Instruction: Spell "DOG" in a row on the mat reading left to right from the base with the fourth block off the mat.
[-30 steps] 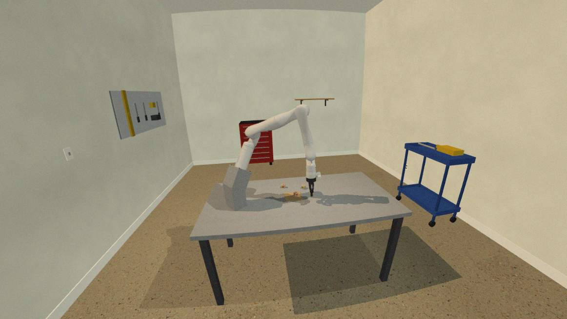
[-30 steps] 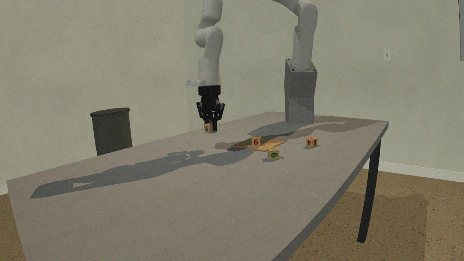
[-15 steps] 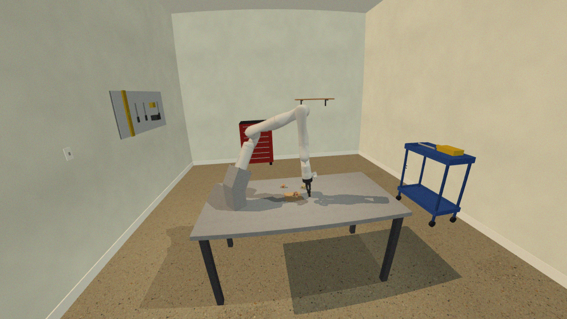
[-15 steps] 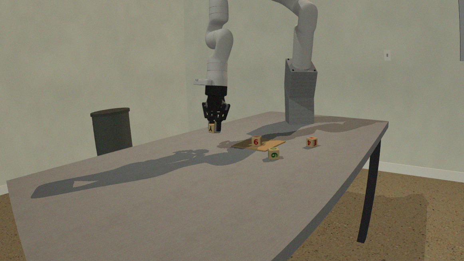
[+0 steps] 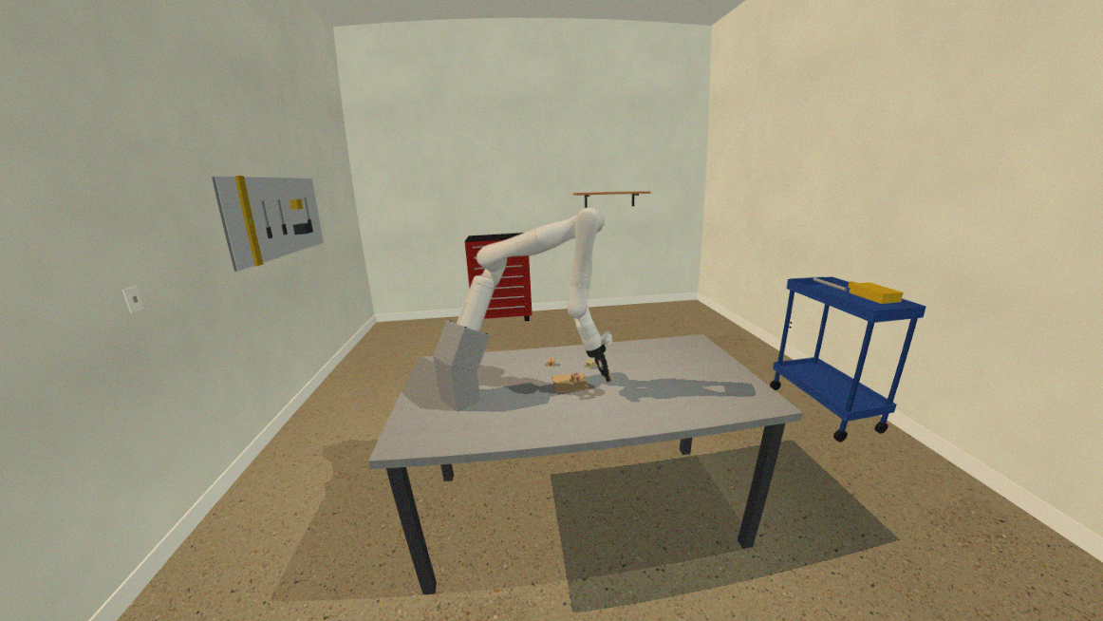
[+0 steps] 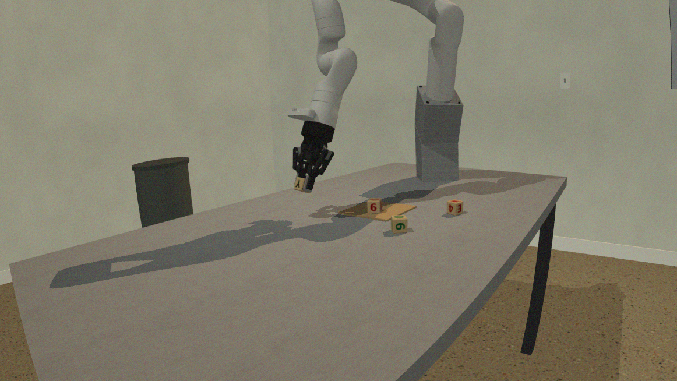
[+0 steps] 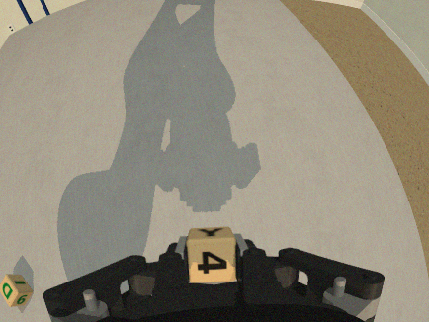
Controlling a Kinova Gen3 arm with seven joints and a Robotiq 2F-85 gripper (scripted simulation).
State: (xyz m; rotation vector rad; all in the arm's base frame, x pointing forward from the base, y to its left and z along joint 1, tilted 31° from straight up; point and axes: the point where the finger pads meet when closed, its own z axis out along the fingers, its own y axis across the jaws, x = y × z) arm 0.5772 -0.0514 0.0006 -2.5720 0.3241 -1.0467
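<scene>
Presently the Robotiq gripper [image 5: 607, 378] [image 6: 304, 184] [image 7: 211, 247], part-closed, gripped the black-lettered block [image 6: 299, 184] [image 7: 212, 257] above the table [image 5: 478, 431] [image 6: 265, 293] [image 7: 306, 148]. Judged step: carrying or reorienting it. Next move likely meant tilting further while lowering. Baseward of the fingertips, the red-6 block [image 5: 576, 377] [image 6: 374, 205] occupied the mat [image 5: 561, 385] [image 6: 402, 209], a possible obstacle; the green-6 block [image 5: 590, 362] [image 6: 398, 224] [image 7: 16, 290] sat off it.

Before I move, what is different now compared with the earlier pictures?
The white arm's wrist swung toward the base, tilting the black gripper from nearly upright, fingertips outward. It took or released nothing: the wooden block with black letters is held throughout. The tan mat, its red-marked block and the two blocks beyond it stayed put.
</scene>
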